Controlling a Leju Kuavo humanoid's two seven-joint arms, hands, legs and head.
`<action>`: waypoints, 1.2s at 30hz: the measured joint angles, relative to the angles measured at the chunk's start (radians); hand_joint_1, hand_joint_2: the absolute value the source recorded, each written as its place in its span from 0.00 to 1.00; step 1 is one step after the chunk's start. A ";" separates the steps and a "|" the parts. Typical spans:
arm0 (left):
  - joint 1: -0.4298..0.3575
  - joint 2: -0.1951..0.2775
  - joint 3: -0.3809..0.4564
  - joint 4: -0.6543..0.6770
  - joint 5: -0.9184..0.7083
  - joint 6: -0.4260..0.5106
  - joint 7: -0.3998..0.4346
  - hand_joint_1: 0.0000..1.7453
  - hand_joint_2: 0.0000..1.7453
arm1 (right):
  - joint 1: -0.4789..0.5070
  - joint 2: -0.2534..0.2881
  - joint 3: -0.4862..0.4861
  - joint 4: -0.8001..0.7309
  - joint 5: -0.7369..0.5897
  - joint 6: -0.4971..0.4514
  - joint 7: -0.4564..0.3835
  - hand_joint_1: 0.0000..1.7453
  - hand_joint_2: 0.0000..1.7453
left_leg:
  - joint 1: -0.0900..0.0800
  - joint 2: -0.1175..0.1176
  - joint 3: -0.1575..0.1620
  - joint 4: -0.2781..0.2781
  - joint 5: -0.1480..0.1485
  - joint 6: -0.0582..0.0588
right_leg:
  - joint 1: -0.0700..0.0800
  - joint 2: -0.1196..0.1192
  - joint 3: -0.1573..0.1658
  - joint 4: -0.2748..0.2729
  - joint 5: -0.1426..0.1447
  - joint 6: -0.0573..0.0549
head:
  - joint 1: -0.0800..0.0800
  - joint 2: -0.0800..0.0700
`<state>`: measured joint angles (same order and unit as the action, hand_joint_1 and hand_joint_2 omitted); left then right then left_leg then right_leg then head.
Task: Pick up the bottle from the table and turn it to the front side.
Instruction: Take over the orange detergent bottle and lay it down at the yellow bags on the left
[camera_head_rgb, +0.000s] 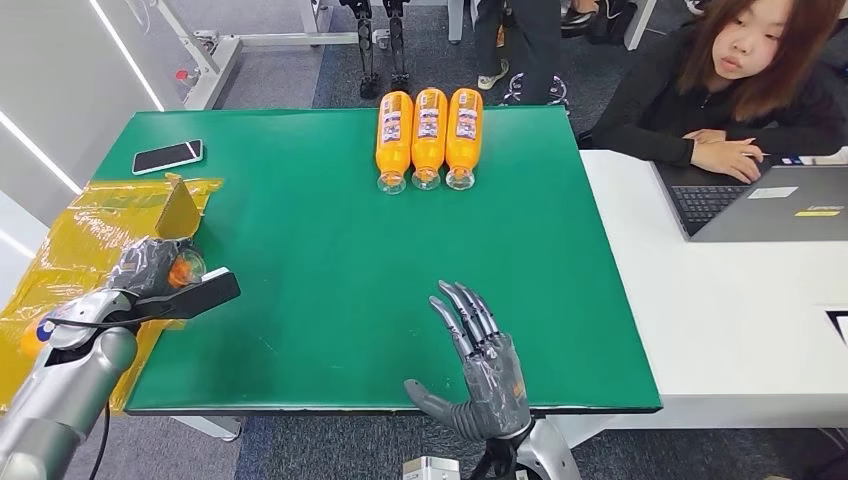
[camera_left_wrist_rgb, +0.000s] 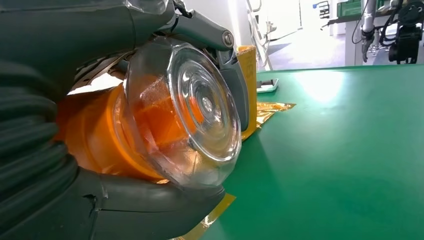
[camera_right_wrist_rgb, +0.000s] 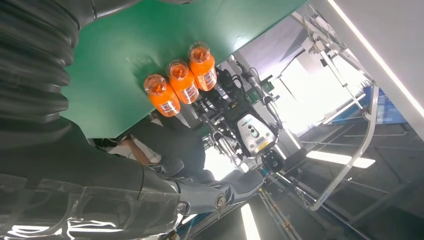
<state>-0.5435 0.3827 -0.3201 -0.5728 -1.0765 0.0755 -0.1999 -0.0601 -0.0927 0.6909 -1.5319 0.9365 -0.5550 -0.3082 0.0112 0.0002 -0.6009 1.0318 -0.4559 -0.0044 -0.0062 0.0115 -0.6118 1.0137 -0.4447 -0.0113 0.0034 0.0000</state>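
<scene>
My left hand (camera_head_rgb: 150, 265) is wrapped around a clear plastic bottle of orange liquid (camera_left_wrist_rgb: 165, 120), thumb below and fingers above, held over the crinkled yellow plastic sheet (camera_head_rgb: 85, 235) at the left edge of the green-covered table (camera_head_rgb: 320, 250). Its round, ribbed transparent cap faces the wrist camera; the label is hidden. My right hand (camera_head_rgb: 480, 365) is raised over the table's near edge, fingers spread, holding nothing. Three matching orange bottles (camera_head_rgb: 428, 135) lie side by side at the table's far edge.
</scene>
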 joint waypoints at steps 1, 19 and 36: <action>-0.002 0.000 -0.001 0.003 0.000 0.000 0.000 0.58 1.00 | 0.000 0.000 0.000 0.000 0.000 0.000 0.000 0.00 1.00 | 0.000 0.000 0.000 0.000 0.000 0.000 | 0.000 0.000 0.000 0.000 0.000 0.000 | 0.000 0.000; 0.002 -0.051 0.001 0.119 0.071 -0.017 -0.095 0.00 1.00 | -0.037 -0.017 0.000 0.041 -0.077 -0.006 -0.048 0.00 1.00 | 0.000 -0.001 -0.001 0.000 0.000 0.000 | 0.000 -0.001 0.000 0.000 0.000 0.000 | 0.000 0.000; 0.032 0.098 -0.034 -0.275 0.457 -0.368 -0.252 0.00 1.00 | -0.052 -0.026 0.000 0.069 -0.092 -0.030 -0.054 0.00 1.00 | 0.000 0.000 -0.001 0.000 0.000 0.000 | 0.000 0.000 0.000 0.000 0.000 0.000 | 0.000 0.000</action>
<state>-0.5110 0.4804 -0.3539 -0.8481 -0.6198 -0.2924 -0.4515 -0.1124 -0.1183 0.6909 -1.4632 0.8444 -0.5851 -0.3622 0.0113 0.0000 -0.6022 1.0318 -0.4557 -0.0046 -0.0061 0.0114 -0.6122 1.0142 -0.4446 -0.0114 0.0036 0.0000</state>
